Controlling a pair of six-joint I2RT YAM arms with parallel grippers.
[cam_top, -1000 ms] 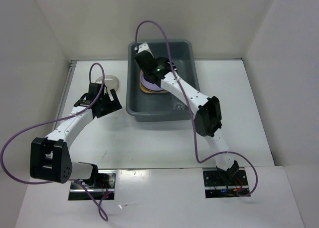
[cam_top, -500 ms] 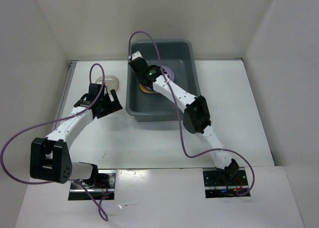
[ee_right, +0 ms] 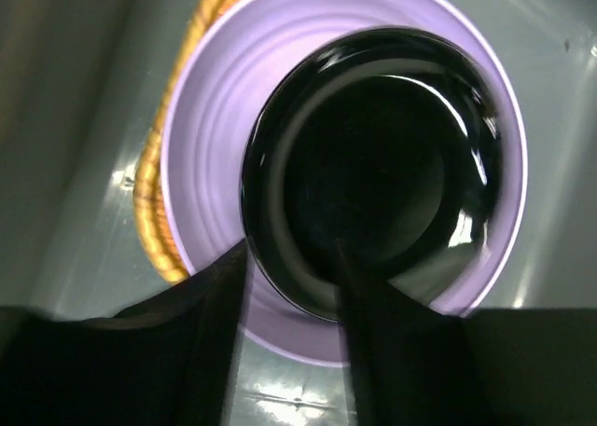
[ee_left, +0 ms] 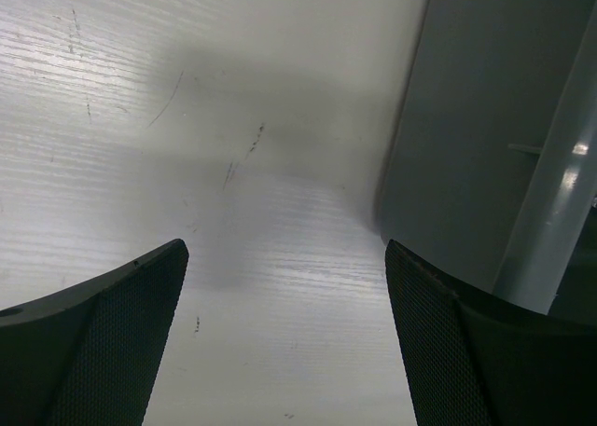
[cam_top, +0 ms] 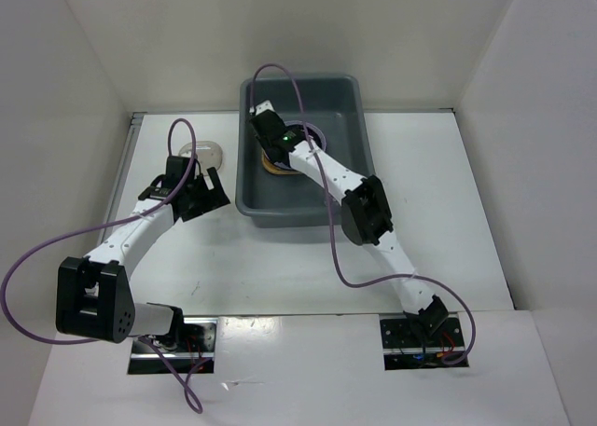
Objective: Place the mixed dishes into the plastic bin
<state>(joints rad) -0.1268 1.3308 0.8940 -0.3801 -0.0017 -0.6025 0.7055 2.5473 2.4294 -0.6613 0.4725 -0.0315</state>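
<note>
The right gripper (ee_right: pixel 291 300), at the bottom of the right wrist view, has its two fingers on either side of the near rim of the small round glossy black dish (ee_right: pixel 373 165); the fingers are blurred, so I cannot tell if they press the rim or only stand around it. The dish lies in the middle of the lilac round plate (ee_right: pixel 210 156); under the plate, at the left, shows an edge of the woven bamboo tray (ee_right: pixel 152 212); all are on the floor of the large grey-blue plastic bin (cam_top: pixel 350 100), at the upper centre of the top view.

I judge the step is to leave the black dish: part the fingers fully, then lift straight up, so that the dish does not tip.

The left gripper (ee_left: pixel 284 333) is spread and empty above the white table (ee_left: pixel 140 118), close to the bin wall; the small beige dish (cam_top: pixel 201 153) waits at the upper left.

No brand or writing is readable.
</note>
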